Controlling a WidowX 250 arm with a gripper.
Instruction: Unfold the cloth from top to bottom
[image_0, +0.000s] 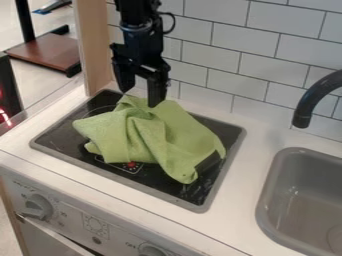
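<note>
White control panel occupied the foreground. The rumpled green cloth lay on the black glass hob; the black two-finger end effector hung wide at its far edge. A shallow one-layer pinch, drawn low toward the panel, seemed best.

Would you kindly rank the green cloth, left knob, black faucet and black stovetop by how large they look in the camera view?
1. Black stovetop
2. Green cloth
3. Black faucet, its visible part
4. Left knob
</note>
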